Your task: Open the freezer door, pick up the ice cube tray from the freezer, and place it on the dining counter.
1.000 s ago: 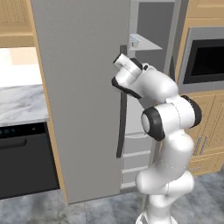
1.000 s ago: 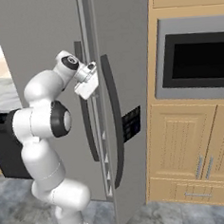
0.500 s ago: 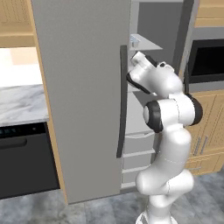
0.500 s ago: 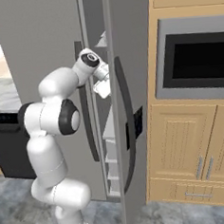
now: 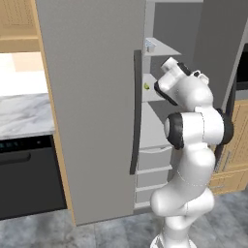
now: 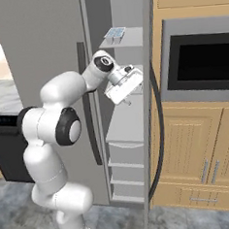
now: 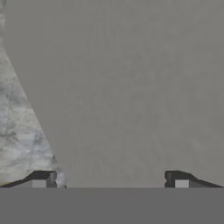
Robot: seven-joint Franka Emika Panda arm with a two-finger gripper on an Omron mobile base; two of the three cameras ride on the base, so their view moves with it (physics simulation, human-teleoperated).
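Observation:
The freezer [image 6: 127,125] stands open, with pale shelves above and grey drawers below. Its narrow grey freezer door [image 6: 150,84] is swung out toward me, edge-on, with the dark bowed handle [image 6: 161,132] on its right side. The ice cube tray [image 6: 115,34] [image 5: 150,46], small and pale blue-grey, lies on the top shelf. My gripper [image 6: 130,99] hangs in the opening one shelf below the tray, pointing down. In the hand view its fingertips [image 7: 46,179] stand wide apart, open, over a plain grey surface. The dining counter is out of view.
The wider grey door [image 5: 87,106] with its dark handle [image 5: 137,111] stays shut left of the freezer. A black built-in oven [image 6: 200,61] and wood cabinets [image 6: 207,153] are on the right. A marble counter [image 5: 24,116] over a black appliance front [image 5: 29,174] is far left. A small green thing [image 5: 147,86] sits on the second shelf.
The freezer door has swung from slightly ajar to wide open. My hand has moved from the door edge to the right, into the freezer opening. The jaws have stayed open.

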